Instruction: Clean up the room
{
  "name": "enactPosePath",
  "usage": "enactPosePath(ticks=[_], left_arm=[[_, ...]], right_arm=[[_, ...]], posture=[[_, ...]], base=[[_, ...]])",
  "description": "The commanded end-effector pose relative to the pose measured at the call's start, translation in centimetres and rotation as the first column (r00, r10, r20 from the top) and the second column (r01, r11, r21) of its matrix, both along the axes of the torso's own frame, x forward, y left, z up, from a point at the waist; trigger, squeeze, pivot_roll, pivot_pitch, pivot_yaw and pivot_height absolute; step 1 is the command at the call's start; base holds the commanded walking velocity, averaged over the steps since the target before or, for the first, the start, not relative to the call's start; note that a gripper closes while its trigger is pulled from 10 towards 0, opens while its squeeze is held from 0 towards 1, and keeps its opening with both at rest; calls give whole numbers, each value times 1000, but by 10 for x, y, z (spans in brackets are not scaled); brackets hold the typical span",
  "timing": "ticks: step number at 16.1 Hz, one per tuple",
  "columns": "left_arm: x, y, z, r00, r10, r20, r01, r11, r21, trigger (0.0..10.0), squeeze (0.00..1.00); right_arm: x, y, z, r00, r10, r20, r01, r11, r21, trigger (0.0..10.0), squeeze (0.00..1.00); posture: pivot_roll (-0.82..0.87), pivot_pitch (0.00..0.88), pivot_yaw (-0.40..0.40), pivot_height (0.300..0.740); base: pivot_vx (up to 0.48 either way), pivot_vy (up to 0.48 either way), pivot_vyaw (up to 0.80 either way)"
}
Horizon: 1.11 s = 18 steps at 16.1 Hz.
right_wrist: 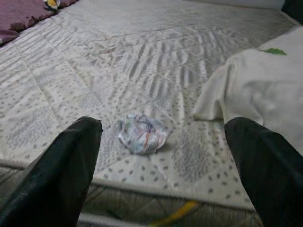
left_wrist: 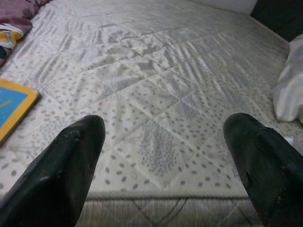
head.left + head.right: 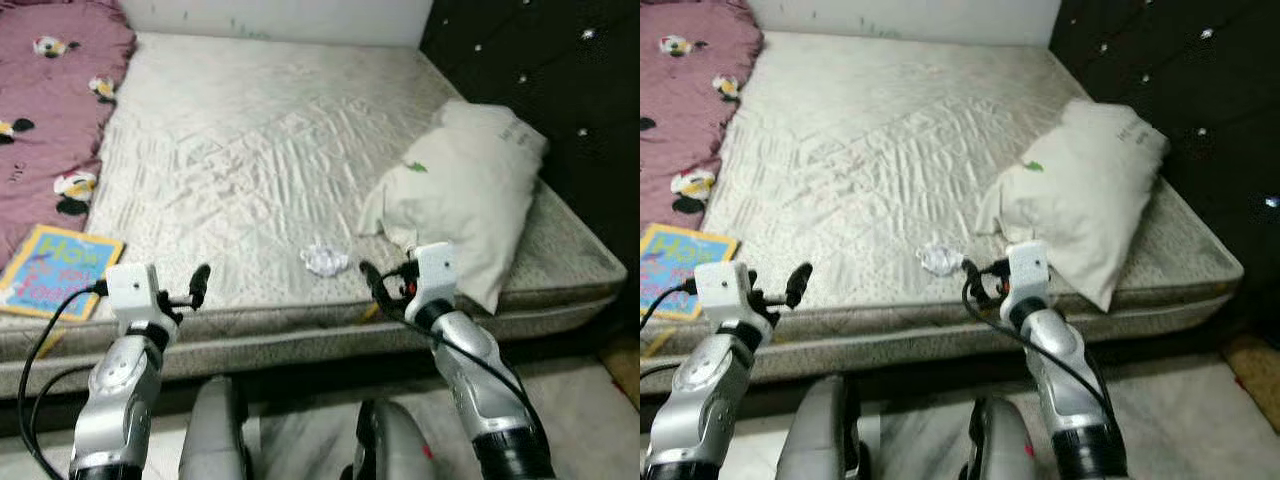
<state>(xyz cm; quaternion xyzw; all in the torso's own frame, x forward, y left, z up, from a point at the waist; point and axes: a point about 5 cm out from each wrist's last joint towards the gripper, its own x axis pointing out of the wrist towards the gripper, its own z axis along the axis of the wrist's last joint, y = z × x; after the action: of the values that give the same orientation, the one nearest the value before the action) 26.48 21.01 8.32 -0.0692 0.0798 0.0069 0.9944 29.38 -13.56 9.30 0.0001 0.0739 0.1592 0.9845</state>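
With the right pincer [image 3: 385, 283] spread wide and empty, the crumpled paper wad [image 3: 324, 260] near the bed's [image 3: 260, 150] front edge may skid away if a finger nudges it

mattress [image 3: 250, 150]: quilted cloth, faint sheen | pillow [image 3: 470, 190]: soft matt cloth | wad [image 1: 143, 133]: crumpled paper | book [image 3: 55, 270]: glossy cover | blanket [image 3: 45, 110]: matt fleece | headboard [image 3: 560, 70]: tufted, dark

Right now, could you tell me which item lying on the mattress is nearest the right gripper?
The crumpled paper wad, just ahead of the right gripper; the pillow sits further right, the book far left.
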Motion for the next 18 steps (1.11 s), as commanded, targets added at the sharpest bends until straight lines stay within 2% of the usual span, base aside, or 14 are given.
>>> enactPosePath(ticks=[1, 4, 6, 8, 18], left_arm=[[3, -1, 2, 1000, -10, 8, 10, 1000, 2, 10000, 0], [3, -2, 3, 1000, -16, 17, 17, 1000, -6, 10000, 0], [3, -3, 4, 999, -26, 23, 26, 1000, -12, 10000, 0], [4, -3, 4, 999, -27, 23, 28, 1000, -14, 10000, 0], [1, -3, 3, 999, -40, 23, 40, 999, -23, 10000, 0]], right_arm=[[2, -2, -1, 1000, 9, -11, -9, 1000, -16, 10000, 0], [3, 0, -2, 1000, 23, -12, -23, 999, -27, 10000, 0], [2, 5, 0, 997, 77, 0, -77, 996, -42, 10000, 0], [2, 10, 0, 996, 92, 7, -92, 995, -41, 10000, 0], [2, 12, -1, 995, 102, 3, -102, 994, -43, 10000, 0]], posture=[[16, 42, -80, 573], [15, 40, -80, 573], [16, 40, -79, 573], [16, 42, -78, 573], [18, 44, -78, 573]], base=[[0, 0, 0], [0, 0, 0], [0, 0, 0], [0, 0, 800], [305, 0, 0]])
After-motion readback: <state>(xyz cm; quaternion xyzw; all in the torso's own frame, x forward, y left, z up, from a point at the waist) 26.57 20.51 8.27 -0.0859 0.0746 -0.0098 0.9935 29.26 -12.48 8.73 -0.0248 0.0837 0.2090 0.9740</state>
